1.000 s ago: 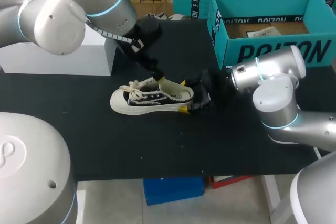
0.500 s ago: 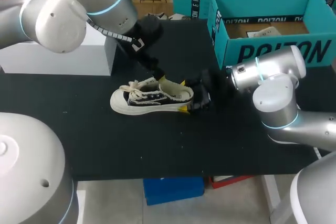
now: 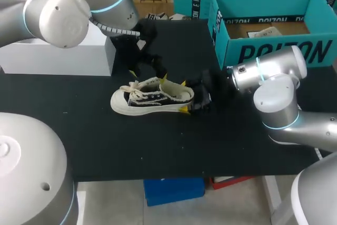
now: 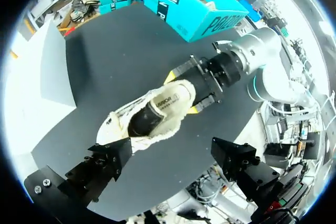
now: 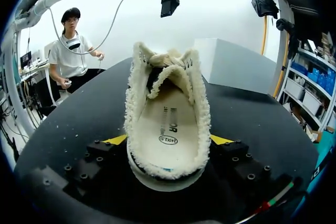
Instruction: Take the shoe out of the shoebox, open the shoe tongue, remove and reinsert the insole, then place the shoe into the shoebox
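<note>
**Heel clamped, insole next**

My right fingers [image 5: 116, 139] grip the heel of the shoe [image 3: 150, 98], which sits upright on the table [image 3: 158, 146], outside the shoebox [image 3: 274, 51]. My left fingers [image 4: 107, 161] hang spread above it. The insole [image 5: 167, 129] looks thin and floppy, so I'd pinch its heel edge.

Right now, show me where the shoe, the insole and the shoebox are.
shoe [image 3: 150, 100], head view, on its black side panel.
insole [image 5: 167, 129], right wrist view, on its printed middle.
shoebox [image 3: 247, 50], head view, on its teal front wall.
</note>
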Available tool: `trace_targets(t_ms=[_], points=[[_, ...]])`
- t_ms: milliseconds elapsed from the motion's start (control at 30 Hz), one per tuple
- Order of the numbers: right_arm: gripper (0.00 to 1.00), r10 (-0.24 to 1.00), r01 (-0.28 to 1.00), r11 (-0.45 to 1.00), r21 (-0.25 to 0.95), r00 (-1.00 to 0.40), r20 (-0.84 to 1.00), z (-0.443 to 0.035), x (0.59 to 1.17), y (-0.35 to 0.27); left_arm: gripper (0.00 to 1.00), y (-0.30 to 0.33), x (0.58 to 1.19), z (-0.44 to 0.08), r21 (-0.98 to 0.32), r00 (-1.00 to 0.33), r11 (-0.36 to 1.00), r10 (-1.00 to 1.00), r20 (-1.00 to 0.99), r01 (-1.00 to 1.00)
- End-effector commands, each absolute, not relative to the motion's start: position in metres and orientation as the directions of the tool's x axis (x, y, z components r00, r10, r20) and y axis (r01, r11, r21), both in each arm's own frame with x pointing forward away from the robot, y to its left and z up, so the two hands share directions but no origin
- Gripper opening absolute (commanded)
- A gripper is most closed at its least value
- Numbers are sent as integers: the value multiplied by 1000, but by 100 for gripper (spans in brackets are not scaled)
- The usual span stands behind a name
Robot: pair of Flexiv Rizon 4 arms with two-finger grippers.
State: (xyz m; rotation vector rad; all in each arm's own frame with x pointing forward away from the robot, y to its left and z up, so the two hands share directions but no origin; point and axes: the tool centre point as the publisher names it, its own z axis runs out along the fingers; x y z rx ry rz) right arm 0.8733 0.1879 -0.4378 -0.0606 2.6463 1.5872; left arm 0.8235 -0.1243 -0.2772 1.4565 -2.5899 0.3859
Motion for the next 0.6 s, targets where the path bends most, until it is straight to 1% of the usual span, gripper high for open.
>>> trace_targets(t_ms=[33, 133, 233, 367, 467, 600], points=[[0, -4, -60, 473, 879, -998, -66, -440, 875, 190, 100, -138, 830, -274, -44, -449, 447, -887, 104, -893], [0, -4, -60, 473, 879, -998, -66, -440, 875, 190, 100, -136, 833, -275, -4, -394, 394, -918, 45, -919], [0, -4, -60, 473, 879, -998, -66, -440, 875, 190, 100, -136, 835, -277, 9, -343, 343, -939, -1, -939], [0, -4, -60, 473, 879, -998, -66, -440, 875, 190, 100, -137, 835, -286, 33, -305, 304, -951, -52, -952], [0, -4, -60, 473, 879, -998, -66, -440, 875, 190, 100, -137, 835, -292, 38, -281, 279, -957, -73, -960], [0, -4, -60, 473, 879, -998, -66, -440, 875, 190, 100, -136, 834, -294, 13, -258, 257, -964, -68, -966]])
